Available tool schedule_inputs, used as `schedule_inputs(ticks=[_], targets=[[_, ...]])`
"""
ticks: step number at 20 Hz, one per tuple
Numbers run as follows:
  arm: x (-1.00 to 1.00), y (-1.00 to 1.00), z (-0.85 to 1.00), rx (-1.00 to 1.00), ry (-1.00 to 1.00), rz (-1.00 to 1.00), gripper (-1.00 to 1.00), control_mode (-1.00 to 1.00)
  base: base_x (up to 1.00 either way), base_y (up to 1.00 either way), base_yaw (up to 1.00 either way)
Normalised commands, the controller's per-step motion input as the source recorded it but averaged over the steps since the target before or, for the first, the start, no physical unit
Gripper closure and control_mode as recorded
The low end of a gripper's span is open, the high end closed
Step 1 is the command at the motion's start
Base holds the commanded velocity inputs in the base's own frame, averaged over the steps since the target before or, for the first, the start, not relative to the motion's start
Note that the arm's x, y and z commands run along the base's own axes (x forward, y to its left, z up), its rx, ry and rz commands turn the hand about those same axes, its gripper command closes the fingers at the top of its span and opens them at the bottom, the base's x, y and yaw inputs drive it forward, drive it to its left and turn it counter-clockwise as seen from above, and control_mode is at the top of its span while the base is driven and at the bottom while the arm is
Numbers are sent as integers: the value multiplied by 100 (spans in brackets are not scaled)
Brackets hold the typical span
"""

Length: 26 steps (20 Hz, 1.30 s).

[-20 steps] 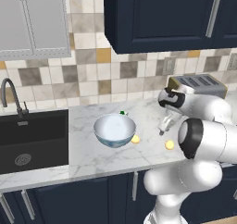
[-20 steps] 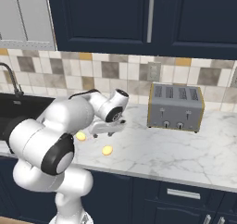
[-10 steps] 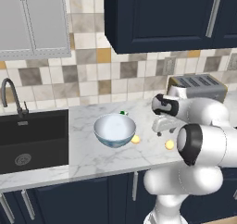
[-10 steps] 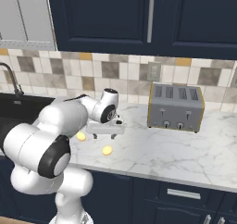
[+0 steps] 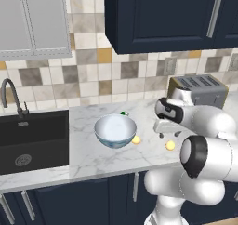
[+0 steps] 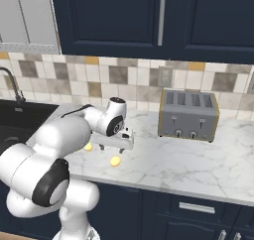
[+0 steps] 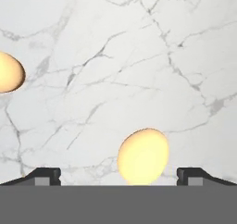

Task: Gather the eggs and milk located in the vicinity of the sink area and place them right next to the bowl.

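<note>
Two eggs lie on the marble counter [image 5: 88, 149]: one [image 5: 136, 139] beside the bowl [image 5: 115, 130], one [image 5: 170, 145] nearer the front edge. Milk [image 5: 123, 113] is mostly hidden behind the bowl. Gripper [image 7: 118, 174] fingers stand apart, empty.

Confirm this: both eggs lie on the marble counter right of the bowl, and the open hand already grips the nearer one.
Not quite. The hand is open around that egg without gripping it, as the hand view shows. The other egg does lie on the counter right of the bowl.
</note>
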Motion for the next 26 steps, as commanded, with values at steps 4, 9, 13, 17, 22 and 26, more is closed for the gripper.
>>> schedule_inputs(ticks=[4,9,13,17,22,26], targets=[[-1,-13,-1,-3,0,-26,-100,-100,0,0,0],[-18,-9,0,-1,0,-12,-100,-100,0,0,0],[-18,-4,0,-4,0,-10,-100,-100,0,0,0],[-4,0,-13,-3,0,-2,-100,-100,0,0,0],[0,0,-12,-4,0,0,-100,-100,0,0,0],[3,0,-14,-5,0,0,-100,-100,0,0,0]])
